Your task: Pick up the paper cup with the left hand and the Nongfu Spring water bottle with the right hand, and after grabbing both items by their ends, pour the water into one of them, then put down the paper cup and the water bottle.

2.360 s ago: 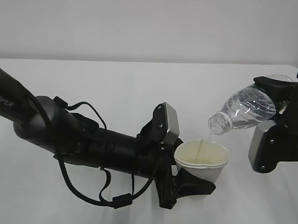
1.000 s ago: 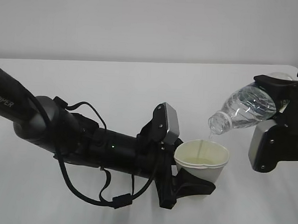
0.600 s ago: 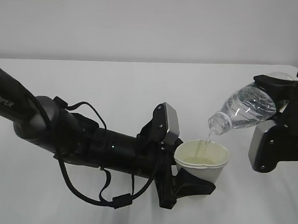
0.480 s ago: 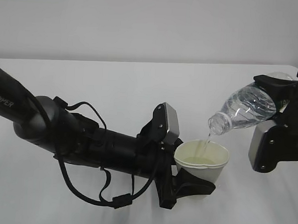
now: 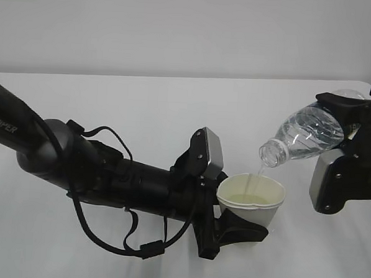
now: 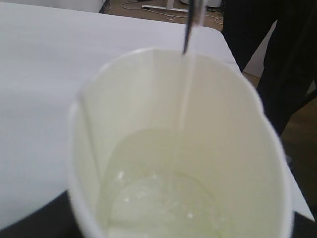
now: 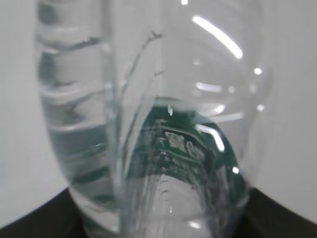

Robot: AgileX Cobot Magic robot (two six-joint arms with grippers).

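The white paper cup [image 5: 250, 201] stands upright in my left gripper [image 5: 246, 222], which is shut on its lower part. In the left wrist view the cup [image 6: 233, 129] fills the frame, with water [image 6: 158, 198] pooled at its bottom. Up and to the right, my right gripper [image 5: 344, 117] is shut on the base end of the Nongfu Spring water bottle [image 5: 307, 138]. The bottle is tipped mouth-down to the left above the rim. A thin stream of water [image 5: 259, 173] falls from its mouth into the cup. The right wrist view shows the bottle [image 7: 148, 124] close up, its green label seen through the water.
The white table [image 5: 175, 107] runs back to a grey wall. In the left wrist view the table's edge [image 6: 232, 49] lies just beyond the cup, with dark shapes and floor behind it.
Neither arm has moved. Water keeps running from the bottle into the cup.
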